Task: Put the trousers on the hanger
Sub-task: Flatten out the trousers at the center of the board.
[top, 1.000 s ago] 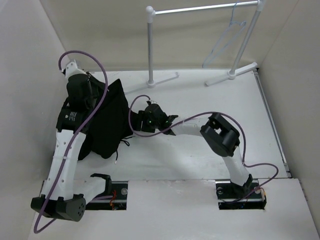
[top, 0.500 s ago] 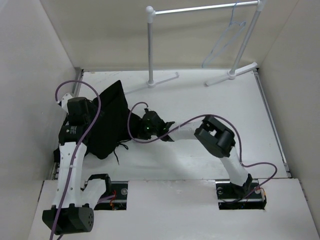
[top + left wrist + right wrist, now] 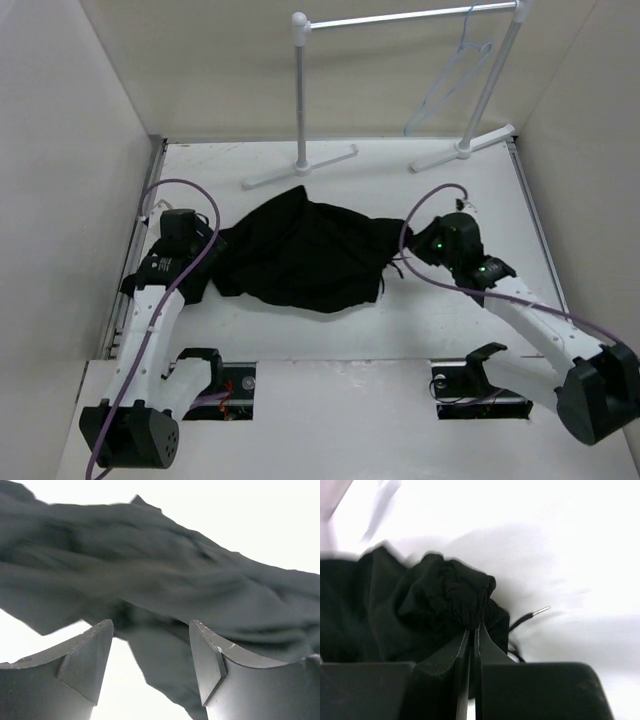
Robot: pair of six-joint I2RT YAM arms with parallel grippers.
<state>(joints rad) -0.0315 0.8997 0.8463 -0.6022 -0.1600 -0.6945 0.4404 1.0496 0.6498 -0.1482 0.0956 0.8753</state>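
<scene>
One desk (image 3: 420,320), white, carrying all below; one pair of trousers (image 3: 305,255), black, a second ago heaped by the left jaws with the right arm reaching across, now drawn out between the two sets of jaws, the right arm having pulled back to its own side; long axis runs side to side, from left jaws to right jaws, waist end pointing at the right jaws; judged: cloth spread for lifting, hanging not yet begun; right jaws closed on the bunched waistband; left jaws parted, cloth just ahead of their tips, nothing held; one rail stand (image 3: 300,90); one hanger (image 3: 450,85), on the rail, well beyond the right jaws, apart from the cloth; one drawstring (image 3: 532,615), trailing beside the right jaws.
</scene>
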